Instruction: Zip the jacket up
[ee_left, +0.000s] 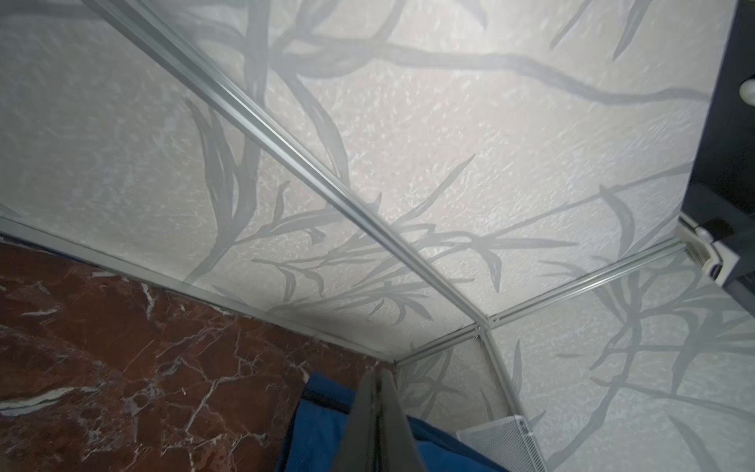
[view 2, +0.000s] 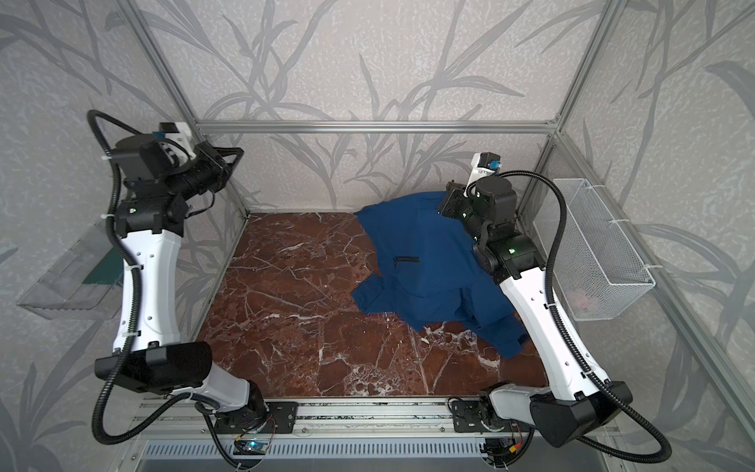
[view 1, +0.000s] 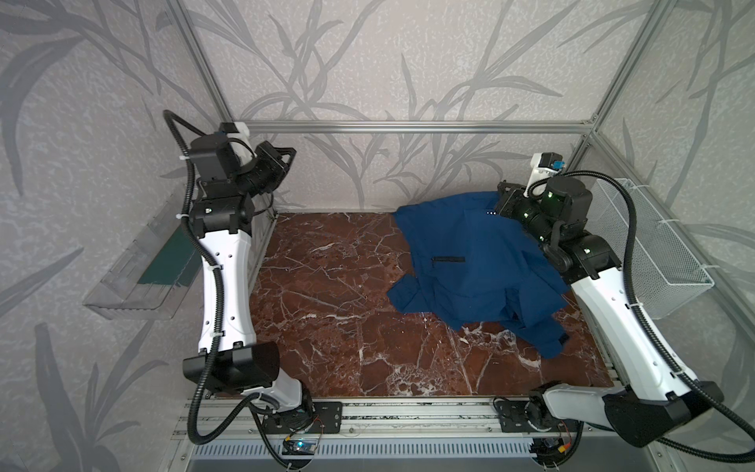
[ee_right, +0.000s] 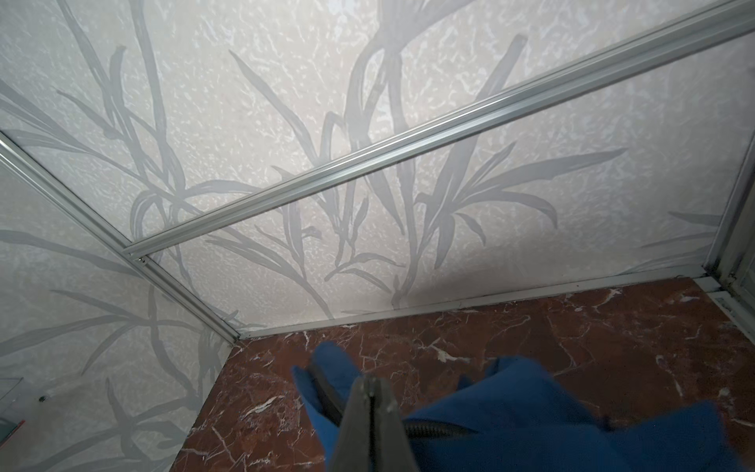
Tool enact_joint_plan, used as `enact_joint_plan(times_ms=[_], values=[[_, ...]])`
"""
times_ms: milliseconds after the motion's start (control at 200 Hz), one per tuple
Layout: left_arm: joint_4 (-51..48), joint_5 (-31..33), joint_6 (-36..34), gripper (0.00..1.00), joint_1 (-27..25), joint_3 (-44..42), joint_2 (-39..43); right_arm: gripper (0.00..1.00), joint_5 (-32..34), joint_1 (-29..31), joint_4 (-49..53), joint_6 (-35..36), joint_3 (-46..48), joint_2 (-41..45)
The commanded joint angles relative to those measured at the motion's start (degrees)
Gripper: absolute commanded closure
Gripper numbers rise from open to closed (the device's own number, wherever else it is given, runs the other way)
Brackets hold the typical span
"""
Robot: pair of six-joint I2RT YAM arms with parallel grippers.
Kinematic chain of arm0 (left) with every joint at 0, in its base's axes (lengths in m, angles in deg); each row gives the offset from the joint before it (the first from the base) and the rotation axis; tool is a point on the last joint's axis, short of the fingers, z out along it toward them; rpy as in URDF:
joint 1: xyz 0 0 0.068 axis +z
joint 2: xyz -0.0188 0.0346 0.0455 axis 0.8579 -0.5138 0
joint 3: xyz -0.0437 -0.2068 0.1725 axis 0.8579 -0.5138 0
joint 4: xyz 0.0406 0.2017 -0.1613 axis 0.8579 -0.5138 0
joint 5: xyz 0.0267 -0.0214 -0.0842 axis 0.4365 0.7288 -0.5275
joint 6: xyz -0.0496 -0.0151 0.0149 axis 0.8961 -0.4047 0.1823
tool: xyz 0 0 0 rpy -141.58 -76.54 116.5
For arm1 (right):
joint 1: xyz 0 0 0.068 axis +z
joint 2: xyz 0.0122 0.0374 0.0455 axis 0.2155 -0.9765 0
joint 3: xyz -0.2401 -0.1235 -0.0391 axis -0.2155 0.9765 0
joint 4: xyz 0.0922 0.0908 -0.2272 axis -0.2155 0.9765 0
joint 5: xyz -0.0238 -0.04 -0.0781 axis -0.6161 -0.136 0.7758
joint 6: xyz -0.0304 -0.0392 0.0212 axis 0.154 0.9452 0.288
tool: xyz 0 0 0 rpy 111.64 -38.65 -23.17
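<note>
The right gripper [ee_right: 369, 392] is pinched shut on an edge of the blue jacket [view 1: 470, 261], right beside its dark zipper [ee_right: 441, 429]. The jacket hangs from that gripper and spreads over the red-brown table [view 1: 327, 310] below it. The left gripper [ee_left: 378, 380] is up high, well apart from the jacket, holding nothing. Its fingers sit very close together, and it is hard to tell if they touch.
</note>
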Motion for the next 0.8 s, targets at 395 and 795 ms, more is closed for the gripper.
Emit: enact_joint_plan(times_ms=[395,795], values=[[17.4,-5.2,-65.6,0.09,-33.8,-35.4,6.8,1.0,-15.8,0.7,3.7,-1.4,19.7,12.1],[-2.2,-2.2,-86.7,0.07,-44.5,-14.7,-13.5,1.0,-16.5,0.7,8.1,-2.7,26.1,21.9]])
